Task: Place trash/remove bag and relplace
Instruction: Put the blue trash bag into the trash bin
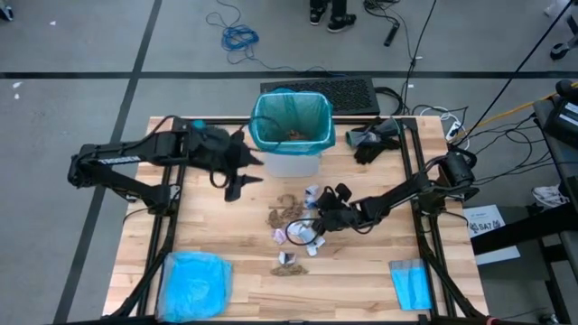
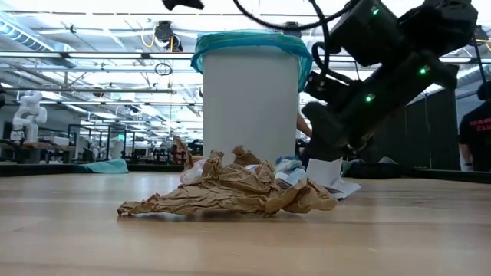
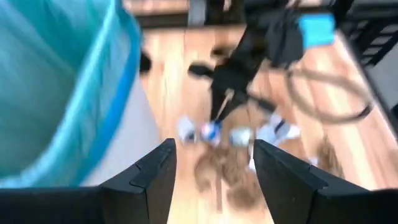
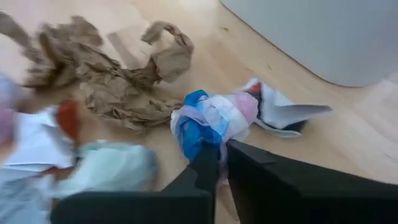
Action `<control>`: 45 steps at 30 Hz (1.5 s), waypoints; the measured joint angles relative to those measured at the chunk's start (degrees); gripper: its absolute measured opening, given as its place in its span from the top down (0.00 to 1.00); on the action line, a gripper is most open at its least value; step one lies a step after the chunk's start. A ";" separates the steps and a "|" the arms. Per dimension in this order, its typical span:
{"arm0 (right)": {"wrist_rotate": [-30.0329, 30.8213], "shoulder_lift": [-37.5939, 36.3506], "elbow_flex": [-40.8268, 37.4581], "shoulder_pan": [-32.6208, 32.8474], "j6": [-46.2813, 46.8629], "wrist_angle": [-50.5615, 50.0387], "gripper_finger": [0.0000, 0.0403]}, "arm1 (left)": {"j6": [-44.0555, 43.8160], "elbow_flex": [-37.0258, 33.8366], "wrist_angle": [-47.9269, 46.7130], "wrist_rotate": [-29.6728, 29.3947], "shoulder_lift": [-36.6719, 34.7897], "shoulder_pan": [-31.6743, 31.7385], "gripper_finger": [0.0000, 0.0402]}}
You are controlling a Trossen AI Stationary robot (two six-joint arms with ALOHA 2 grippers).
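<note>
A pale wooden desk (image 1: pixel 226 289) on grey floor carries a white bin (image 1: pixel 291 162) lined with the teal bag (image 1: pixel 291 119). The trash (image 1: pixel 293 226) lies scattered mid-desk before the bin. The left pincer (image 1: pixel 237 176) hangs spread beside the bin. The right pincer (image 4: pixel 219 163) pinches a blue, pink and white wrapper (image 4: pixel 208 121).

Left claw (image 1: pixel 237 177) half open, raised; right claw (image 1: pixel 318 223) pinched together, low.
</note>
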 joint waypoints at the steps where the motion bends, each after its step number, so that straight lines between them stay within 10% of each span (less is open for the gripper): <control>1: -0.08 -0.25 -0.02 0.32 0.12 0.37 0.97 | -1.08 -0.23 -1.42 -2.33 -0.01 -1.15 0.50; 12: 5.81 -12.79 0.11 7.11 -9.73 6.85 1.00 | -11.93 -11.12 -3.43 -19.65 -6.31 -12.87 0.54; 27: 6.66 -25.61 16.59 -2.80 -38.97 0.23 1.00 | -17.90 -30.79 21.62 -20.43 -2.80 -18.43 0.54; 37: -4.81 -24.98 25.71 -19.68 -36.47 -8.89 0.99 | -18.96 -32.85 28.69 -19.11 5.03 -19.00 0.54; 45: -19.52 -24.98 25.73 -25.59 -34.12 -11.44 0.76 | -19.03 -32.85 29.92 -15.94 10.88 -19.00 0.54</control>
